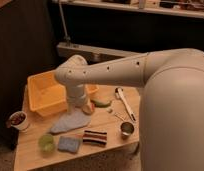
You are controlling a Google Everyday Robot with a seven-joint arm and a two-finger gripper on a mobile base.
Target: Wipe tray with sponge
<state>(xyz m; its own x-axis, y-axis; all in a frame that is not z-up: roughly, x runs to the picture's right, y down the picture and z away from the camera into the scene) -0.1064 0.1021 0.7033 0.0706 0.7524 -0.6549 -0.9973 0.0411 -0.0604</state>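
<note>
One robot arm (110, 70) reaches in from the right over a wooden table (107, 150), wrist pointing down. Gripper (86, 106) is by the tray's near-right corner, at the far end of a light-blue cloth (69, 121). Its fingers stand apart with nothing between them, though the wrist hides most of them. Whether the tips touch the cloth I cannot tell.

Tray (45, 92) is a yellow-orange tub at the far left of the table, and its right end is hidden behind the arm.

Sponge (69, 144) is a blue-grey pad lying flat near the table's near edge, on the near side of the cloth and well apart from both gripper and tray. Just left of it is a green round cup (46, 142). Just right of it is a red, black and white striped block (95, 137).

White cup (18, 120) with dark red contents stands at the left edge. Small metal cup (126, 129) stands to the right, near side. White long-handled utensil (126, 103) lies at the far right. Green flat item (101, 102) lies just right of the gripper, type unclear.
</note>
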